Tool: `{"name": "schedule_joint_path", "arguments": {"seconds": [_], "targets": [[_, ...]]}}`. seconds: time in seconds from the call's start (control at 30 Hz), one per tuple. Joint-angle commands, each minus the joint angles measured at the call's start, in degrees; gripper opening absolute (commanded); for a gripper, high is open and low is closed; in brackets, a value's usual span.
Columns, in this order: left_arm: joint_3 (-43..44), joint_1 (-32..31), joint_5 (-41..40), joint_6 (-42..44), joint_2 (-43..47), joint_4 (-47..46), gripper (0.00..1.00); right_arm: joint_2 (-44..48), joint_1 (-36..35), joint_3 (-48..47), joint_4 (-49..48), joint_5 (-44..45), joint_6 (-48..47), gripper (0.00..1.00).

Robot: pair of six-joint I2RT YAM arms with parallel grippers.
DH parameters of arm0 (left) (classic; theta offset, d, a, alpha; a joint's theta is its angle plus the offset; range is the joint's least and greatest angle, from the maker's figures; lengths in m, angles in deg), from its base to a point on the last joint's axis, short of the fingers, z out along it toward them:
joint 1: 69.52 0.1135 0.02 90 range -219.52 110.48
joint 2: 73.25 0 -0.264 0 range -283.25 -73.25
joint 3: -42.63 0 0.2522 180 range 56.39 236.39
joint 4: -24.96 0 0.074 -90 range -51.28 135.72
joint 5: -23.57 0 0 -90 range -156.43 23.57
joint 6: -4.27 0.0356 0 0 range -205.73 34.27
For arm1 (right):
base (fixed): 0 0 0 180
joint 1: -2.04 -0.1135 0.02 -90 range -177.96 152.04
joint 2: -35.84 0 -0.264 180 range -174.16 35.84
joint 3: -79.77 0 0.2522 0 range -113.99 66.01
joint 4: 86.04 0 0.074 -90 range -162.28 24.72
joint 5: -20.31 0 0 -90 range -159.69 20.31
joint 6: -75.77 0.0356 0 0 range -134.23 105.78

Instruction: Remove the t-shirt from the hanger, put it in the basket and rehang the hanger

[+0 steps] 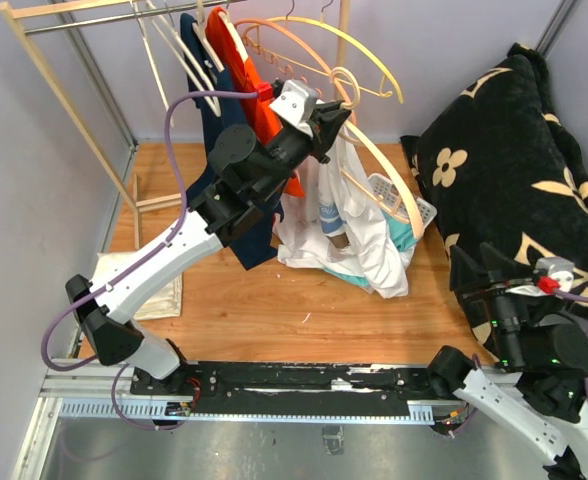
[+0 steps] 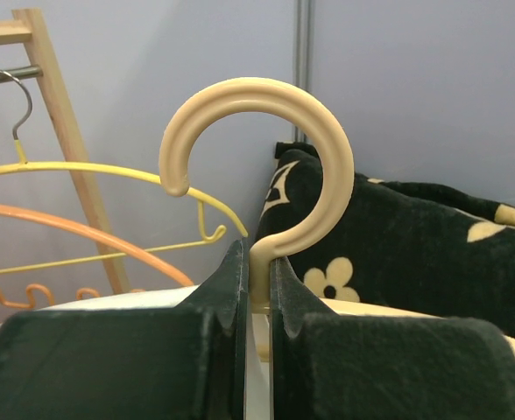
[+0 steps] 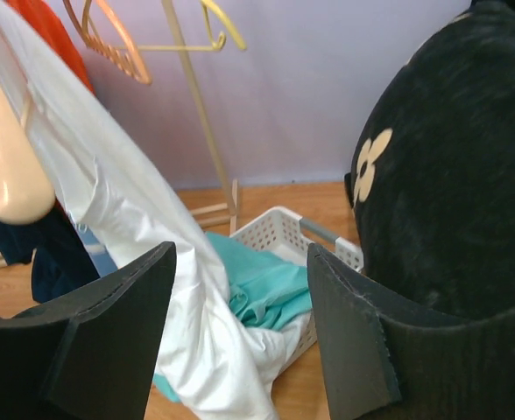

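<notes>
A cream plastic hanger (image 1: pixel 389 180) is held off the rack. Its hook (image 2: pixel 266 131) rises above my left gripper. A white t-shirt (image 1: pixel 359 235) hangs from it and trails down onto the table. My left gripper (image 1: pixel 332 115) is shut on the hanger's neck just below the hook, with both pads pressed against it in the left wrist view (image 2: pixel 259 271). My right gripper (image 1: pixel 484 265) is open and empty at the right. In the right wrist view (image 3: pixel 240 289) it faces the white t-shirt (image 3: pixel 109 192) and one cream hanger end (image 3: pixel 8 166).
A wooden clothes rack (image 1: pixel 54 80) at the back holds hangers, an orange shirt (image 1: pixel 254 80) and a navy garment (image 1: pixel 214 150). A white basket (image 1: pixel 394 195) with teal cloth (image 3: pixel 275 280) sits behind the t-shirt. A black flowered cushion (image 1: pixel 514 150) fills the right. A folded cream cloth (image 1: pixel 144 285) lies at the left.
</notes>
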Motion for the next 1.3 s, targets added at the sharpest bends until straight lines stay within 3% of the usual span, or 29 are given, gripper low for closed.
{"name": "schedule_joint_path", "arguments": {"seconds": [0.0,0.37,0.53,1.07,1.27], "targets": [[-4.35,0.23,1.18,1.57,4.02,-6.21,0.01,-3.15,-0.64,-6.03,-1.14,0.86,-7.39,0.62],[-8.53,0.24,2.91,0.35,3.48,-6.88,0.01,-24.77,-0.64,-24.34,0.55,-12.54,-11.65,0.64],[-8.59,0.23,2.89,0.56,3.41,-6.32,0.0,-31.86,-0.64,-28.3,0.85,-17.5,-11.43,0.66],[-9.35,0.23,4.18,1.38,4.3,-5.85,0.01,-38.13,-0.65,-30.91,-0.03,-23.75,-9.12,0.69],[-8.97,0.23,4.1,1.5,4.13,-5.37,0.0,-42.54,-0.58,-36.47,5.23,-22.86,-7.49,0.68]]}}
